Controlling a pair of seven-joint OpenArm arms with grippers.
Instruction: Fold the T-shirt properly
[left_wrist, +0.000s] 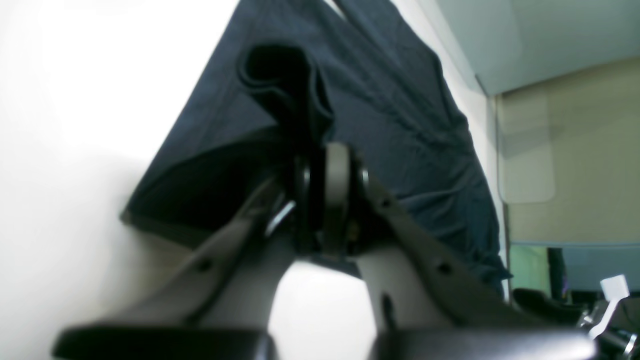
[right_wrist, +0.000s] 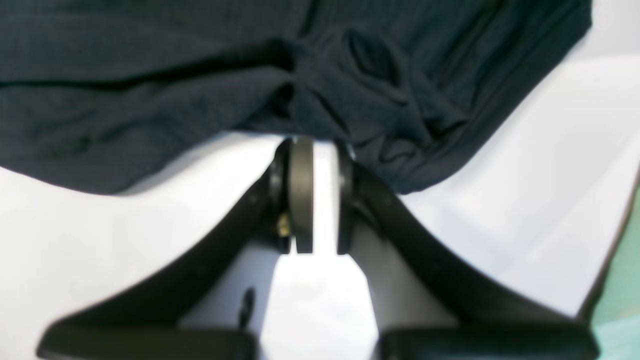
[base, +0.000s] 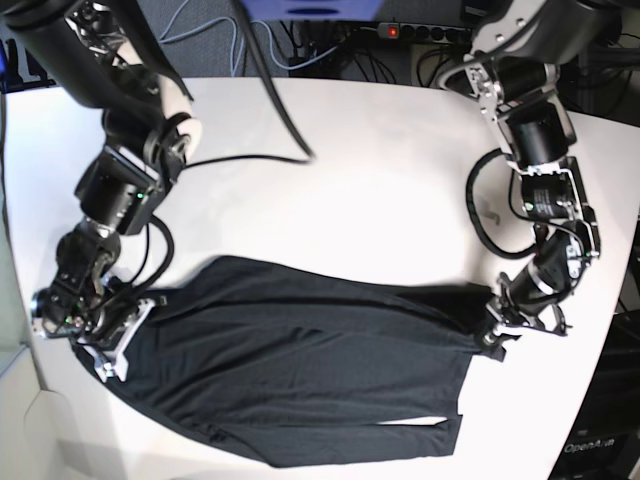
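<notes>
We saw the T-shirt spread across the tabletop's near half, the right claw at one end, the left claw opposite.

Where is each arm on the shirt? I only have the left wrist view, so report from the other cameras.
Observer: In the base view the left gripper is at one end of the T-shirt, the right gripper at the opposite end.
Operator: Tell me what the right one is doing.
Observer: The right wrist view shows it shut on the shirt's edge, fabric bunched at its fingertips.
Operator: Describe how the shirt lies.
Observer: It lies stretched across the white table between the two grippers, mostly flat.
</notes>
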